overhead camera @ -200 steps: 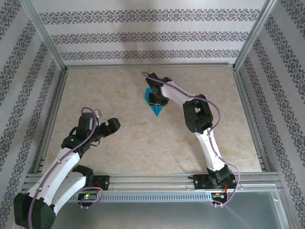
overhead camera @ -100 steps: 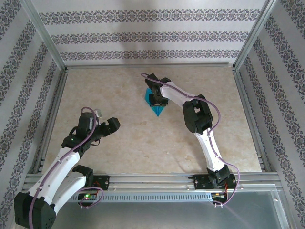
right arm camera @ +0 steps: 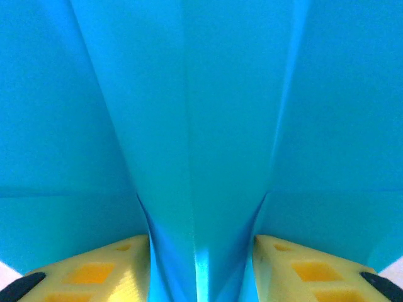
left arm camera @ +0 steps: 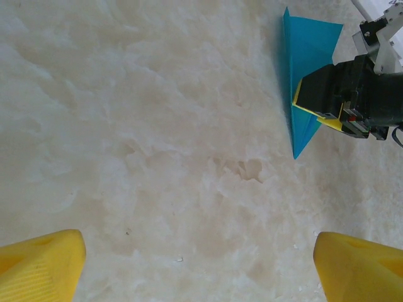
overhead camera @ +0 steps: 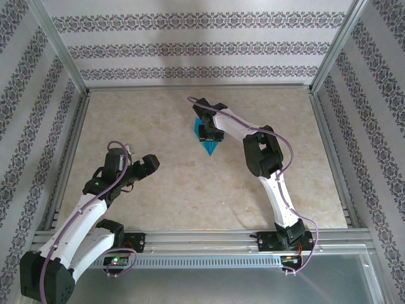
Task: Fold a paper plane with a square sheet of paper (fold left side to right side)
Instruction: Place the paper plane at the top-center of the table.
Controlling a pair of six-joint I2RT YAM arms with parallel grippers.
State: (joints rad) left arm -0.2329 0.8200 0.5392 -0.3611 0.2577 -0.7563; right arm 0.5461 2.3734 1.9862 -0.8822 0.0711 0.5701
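Observation:
The teal-blue paper plane (overhead camera: 209, 148) lies at the far middle of the table, a narrow dart with its tip toward the arms. My right gripper (overhead camera: 207, 132) is down on it. In the right wrist view, the plane's raised centre fold (right arm camera: 201, 126) stands between the yellow fingers (right arm camera: 101, 270), and both fingers touch its sides. My left gripper (overhead camera: 154, 166) hovers open over bare table at the near left, well clear of the paper. Its yellow fingertips (left arm camera: 44, 264) are wide apart. From there I see the plane (left arm camera: 302, 50) with the right gripper (left arm camera: 327, 100) on it.
The marble-patterned tabletop (overhead camera: 164, 126) is bounded by aluminium rails (overhead camera: 196, 89) and patterned walls. The right arm (overhead camera: 262, 155) stretches from the near right toward the paper.

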